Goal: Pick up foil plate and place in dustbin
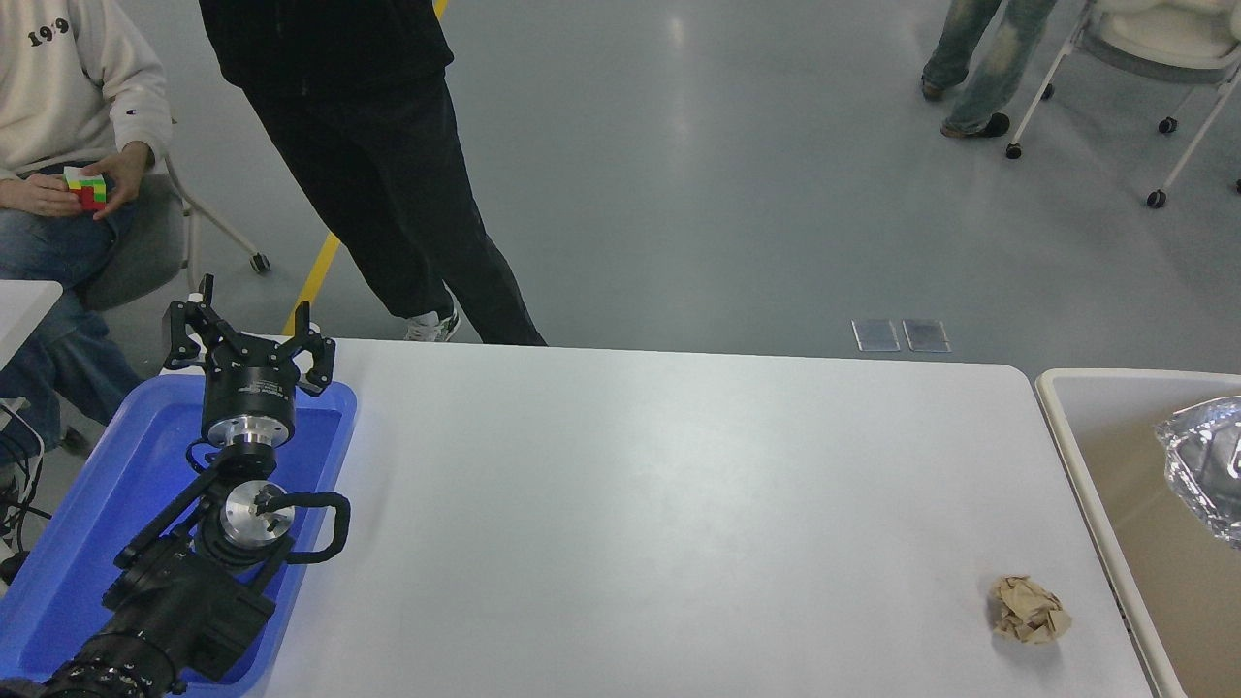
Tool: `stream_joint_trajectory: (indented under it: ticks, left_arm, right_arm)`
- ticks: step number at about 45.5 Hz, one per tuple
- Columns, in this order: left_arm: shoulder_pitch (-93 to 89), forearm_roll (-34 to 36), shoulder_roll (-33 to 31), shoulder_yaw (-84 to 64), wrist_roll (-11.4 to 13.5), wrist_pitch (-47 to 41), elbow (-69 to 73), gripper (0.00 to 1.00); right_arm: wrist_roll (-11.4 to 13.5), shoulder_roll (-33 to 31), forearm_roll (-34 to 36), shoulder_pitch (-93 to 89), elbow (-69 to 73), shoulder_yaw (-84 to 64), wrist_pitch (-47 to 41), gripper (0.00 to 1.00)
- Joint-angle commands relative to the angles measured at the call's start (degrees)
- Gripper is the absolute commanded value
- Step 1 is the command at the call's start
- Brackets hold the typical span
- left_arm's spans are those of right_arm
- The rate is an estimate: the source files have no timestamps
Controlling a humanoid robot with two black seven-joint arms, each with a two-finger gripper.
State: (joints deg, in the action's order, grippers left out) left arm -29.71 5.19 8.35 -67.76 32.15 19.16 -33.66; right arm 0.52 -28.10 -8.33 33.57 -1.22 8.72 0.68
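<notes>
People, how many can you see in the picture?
3, all only partly in view. One sits at the top left holding a colourful puzzle cube. One in black stands by the white table's far edge. One's jeans-clad legs show top right.

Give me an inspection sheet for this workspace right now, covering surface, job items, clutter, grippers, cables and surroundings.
Surface: white table, mostly bare.
Job's things: foil plate shows at the right edge, within the dustbin's outline; whether it rests inside or is held cannot be told.
Clutter: crumpled brown paper ball on the table beside the dustbin; blue tray at the left.
Grippers: left gripper open, parked over the blue tray's far end; right gripper not in view.
Cables: black cable loop on the left arm; loose wires at the left edge.
Surroundings: seated person holding a colourful cube, person in black standing at the far side, wheeled chair and another person's legs farther off.
</notes>
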Motion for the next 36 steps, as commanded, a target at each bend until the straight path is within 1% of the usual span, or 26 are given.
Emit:
stream_joint_trajectory:
  ticks: [1, 6, 9, 10, 13, 14, 15, 16, 29, 36]
  left_arm:
    - [0.0, 0.0, 0.0, 0.0, 0.02, 0.0, 0.0, 0.99]
    - [0.0, 0.0, 0.0, 0.0, 0.02, 0.0, 0.0, 0.99]
    - [0.0, 0.0, 0.0, 0.0, 0.02, 0.0, 0.0, 0.99]
    - [0.0, 0.0, 0.0, 0.0, 0.02, 0.0, 0.0, 0.99]
    - [0.0, 0.0, 0.0, 0.0, -0.07, 0.0, 0.0, 0.99]
    - [0.0, 0.0, 0.0, 0.0, 0.02, 0.0, 0.0, 0.99]
    - [0.0, 0.0, 0.0, 0.0, 0.02, 0.0, 0.0, 0.99]
    - [0.0, 0.0, 0.0, 0.0, 0.02, 0.0, 0.0, 0.99]
    - [0.0, 0.0, 0.0, 0.0, 0.02, 0.0, 0.0, 0.99]
    - [0.0, 0.0, 0.0, 0.0, 0.02, 0.0, 0.0, 0.99]
  right_arm:
    - [-1.22, 1.2, 1.65, -1.84, -0.01, 0.77, 1.08, 0.1]
    - [-2.1, 1.64, 2.27, -2.29, -0.01, 0.95, 1.16, 0.46]
    - [-2.1, 1.64, 2.27, -2.29, -0.01, 1.47, 1.08, 0.64]
    - [-2.1, 1.64, 2.27, -2.29, -0.01, 1.56, 1.08, 0.69]
    - [-2.1, 1.55, 2.27, -2.29, -0.01, 1.65, 0.99, 0.81]
    - [-2.1, 1.55, 2.27, -2.29, -0.01, 1.65, 0.99, 0.87]
    - [-2.1, 1.47, 2.27, -2.29, -0.01, 1.65, 0.9, 0.98]
    - [-2.1, 1.38, 2.27, -2.29, -0.01, 1.65, 0.73, 1.0]
    - [-2.1, 0.94, 2.27, -1.58, -0.01, 0.77, -0.07, 1.0]
    - [-2.1, -0.47, 2.18, -0.09, 0.17, 0.51, -0.15, 1.0]
